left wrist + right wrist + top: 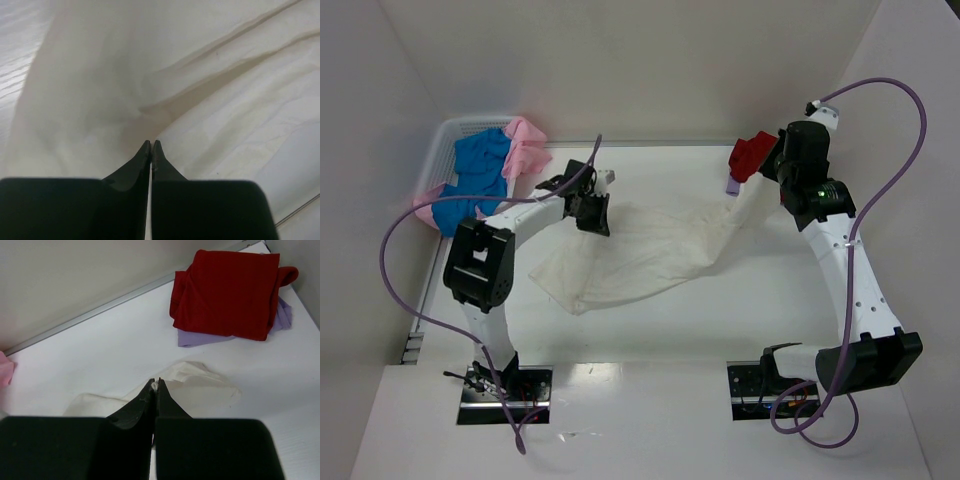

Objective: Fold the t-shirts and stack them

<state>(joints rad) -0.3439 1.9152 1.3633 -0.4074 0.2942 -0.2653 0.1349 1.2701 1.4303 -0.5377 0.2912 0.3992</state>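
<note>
Cream-white t-shirt (650, 250) spans lengthwise between left end effector (151, 144) and right end effector (155, 383), each clamped on its cloth.

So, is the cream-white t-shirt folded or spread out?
Spread, not folded: the cream-white t-shirt lies stretched and wrinkled across the table.

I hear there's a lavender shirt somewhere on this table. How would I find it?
Go to the far right corner of the table, where a folded red t-shirt lies. The lavender t-shirt sits underneath it, only its edges peeking out. It is the only purple cloth there.
</note>
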